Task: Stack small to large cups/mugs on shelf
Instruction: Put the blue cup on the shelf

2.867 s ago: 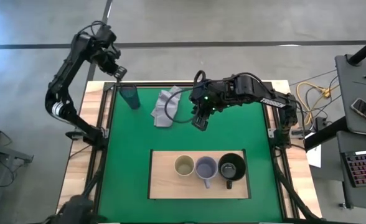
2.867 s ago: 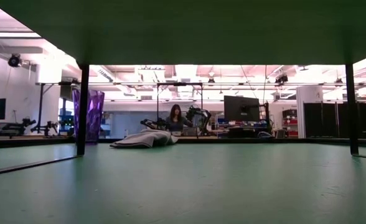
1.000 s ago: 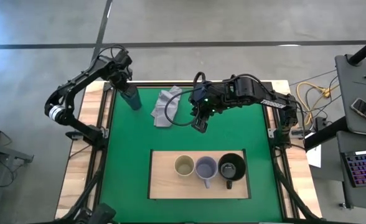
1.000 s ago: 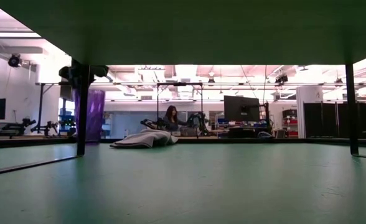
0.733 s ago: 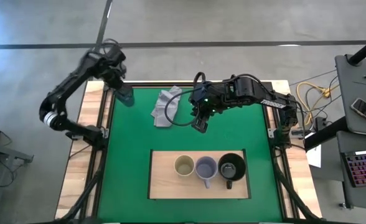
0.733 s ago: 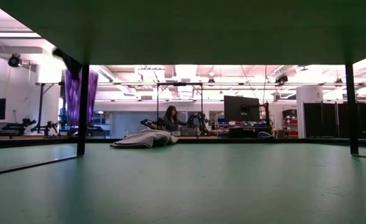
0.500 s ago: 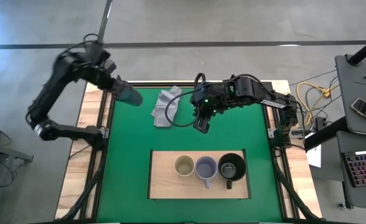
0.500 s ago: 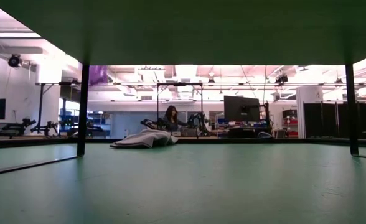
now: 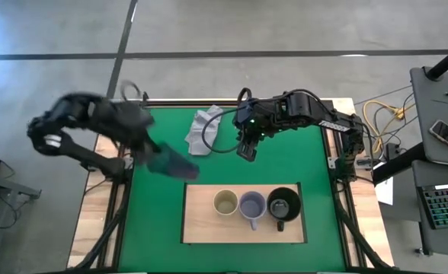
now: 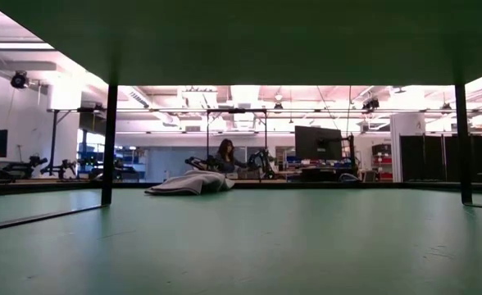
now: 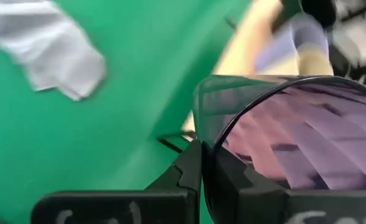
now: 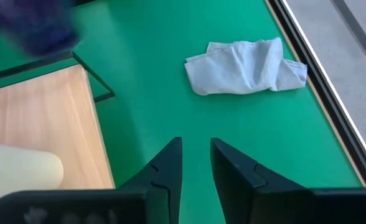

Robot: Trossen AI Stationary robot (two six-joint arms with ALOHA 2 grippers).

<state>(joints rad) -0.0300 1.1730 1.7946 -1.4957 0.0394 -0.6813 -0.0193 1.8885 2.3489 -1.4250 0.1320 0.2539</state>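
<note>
The dark teal-and-purple tumbler (image 9: pixel 174 163) is in the air, tilted, just off the shelf's left far corner, with my left gripper (image 9: pixel 154 156) shut on it. Its purple inside (image 11: pixel 295 143) fills the lower right of the left wrist view. On the light wooden shelf (image 9: pixel 201 221) a cream cup (image 9: pixel 225 203), a lavender-grey mug (image 9: pixel 252 205) and a black mug (image 9: pixel 283 203) stand upright in a row. My right gripper (image 9: pixel 244 151) hovers over the green mat past the shelf's far edge, narrowly open and touching nothing (image 12: pixel 195 149). My left gripper (image 11: pixel 209 168) pinches the tumbler's wall at its rim (image 11: pixel 201 118), one finger (image 11: pixel 186 171) outside and the other inside the opening. The tumbler is lifted clear of the table and tipped over, its base pointing toward the shelf.
A crumpled light grey cloth (image 9: pixel 203 129) lies on the green mat (image 9: pixel 300 164) near its far edge, left of my right gripper. The mat sits inside a dark frame (image 9: pixel 129 190). Bare wood shows on the shelf left of the cream cup.
My left gripper, shut on the tumbler at the mat's far left corner, has lifted it clear, tipped it over and swung it fast toward the near edge and rightward, up to the shelf's left far corner.
</note>
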